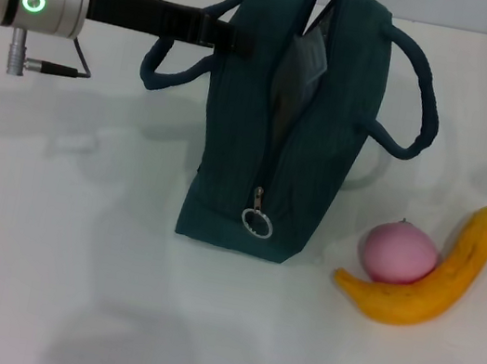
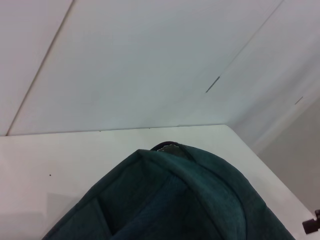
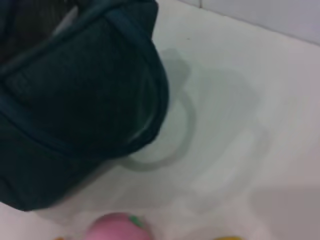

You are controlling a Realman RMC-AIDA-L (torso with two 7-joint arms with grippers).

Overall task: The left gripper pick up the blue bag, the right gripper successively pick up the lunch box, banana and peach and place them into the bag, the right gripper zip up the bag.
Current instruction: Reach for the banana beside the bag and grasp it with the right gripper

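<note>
The blue bag (image 1: 279, 141) stands upright on the white table with its zipper open along the top and front. Its silver ring pull (image 1: 257, 223) hangs low. My left gripper (image 1: 231, 37) reaches in from the left and is shut on the bag's upper left edge, next to a handle. A pale shape (image 1: 307, 59) shows inside the opening; I cannot tell whether it is the lunch box. The peach (image 1: 398, 253) rests on the table to the right of the bag, touching the banana (image 1: 430, 276), which curves around it. The right wrist view looks down on the bag (image 3: 75, 100) and peach (image 3: 117, 227). My right gripper is out of the head view.
The bag's right handle (image 1: 418, 100) loops out toward the fruit. White table (image 1: 65, 283) spreads in front and to the left of the bag. A wall runs along the table's far edge (image 2: 125, 129).
</note>
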